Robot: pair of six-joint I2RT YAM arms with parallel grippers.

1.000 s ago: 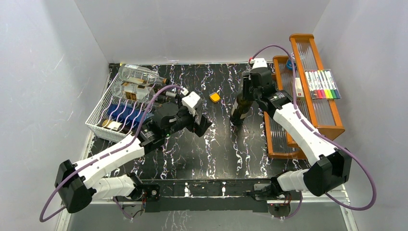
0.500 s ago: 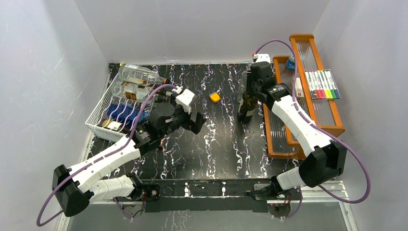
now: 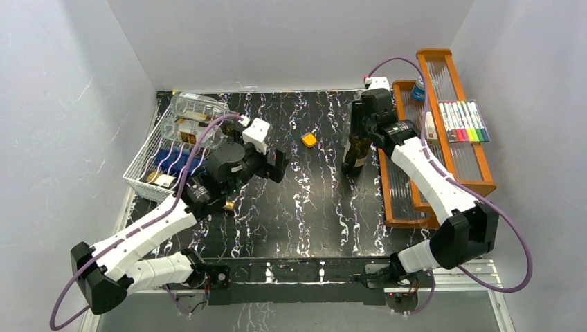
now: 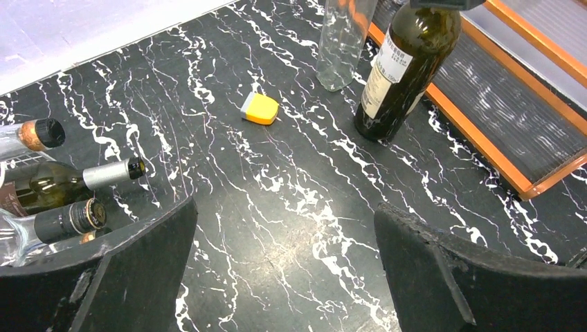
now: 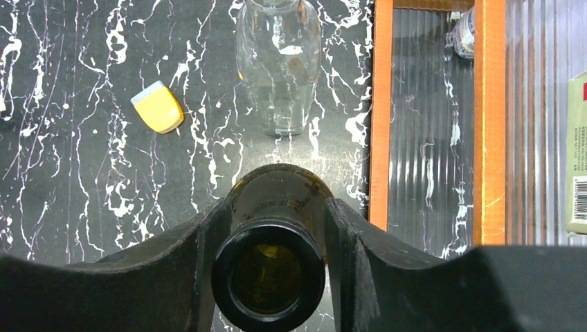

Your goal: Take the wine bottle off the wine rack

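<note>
The white wire wine rack (image 3: 136,176) stands at the table's left and holds several lying bottles; their necks show in the left wrist view (image 4: 104,173). A dark green wine bottle (image 3: 356,153) stands upright on the black marble table next to the orange shelf; it also shows in the left wrist view (image 4: 401,69). My right gripper (image 3: 360,116) is opening around its neck from above; the right wrist view shows the open bottle mouth (image 5: 268,273) between the fingers (image 5: 349,256). My left gripper (image 3: 275,166) is open and empty, high over the table just right of the rack (image 4: 287,263).
A clear glass bottle (image 5: 278,66) stands just behind the dark bottle. A small yellow and white block (image 3: 309,140) lies mid-table. The orange wooden tiered shelf (image 3: 443,149) with coloured markers (image 3: 464,121) fills the right side. Grey walls enclose the table.
My right gripper moved the dark bottle slightly right and back beside the orange shelf, and is now opening. My left arm has drawn back left toward the rack.
</note>
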